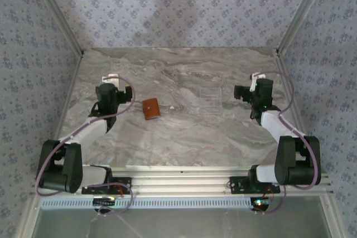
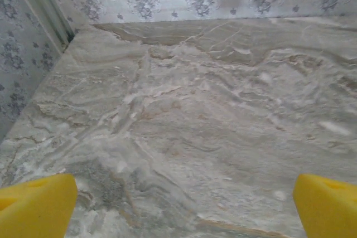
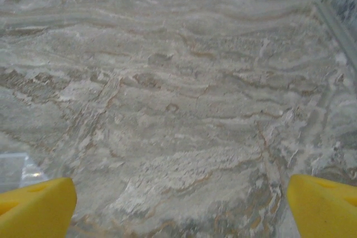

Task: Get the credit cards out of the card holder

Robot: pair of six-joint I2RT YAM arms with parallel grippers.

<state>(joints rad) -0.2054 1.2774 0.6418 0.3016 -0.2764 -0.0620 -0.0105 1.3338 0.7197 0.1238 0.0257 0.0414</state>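
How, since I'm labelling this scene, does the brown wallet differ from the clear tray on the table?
The wallet is opaque tan-brown; the tray is see-through, with marble showing through it. The wallet looks smaller than the tray. The wallet lies nearer the left gripper, turned askew; the tray lies nearer the right gripper, squarer to the table edge. Both rest flat on the marble table, touched by neither gripper.
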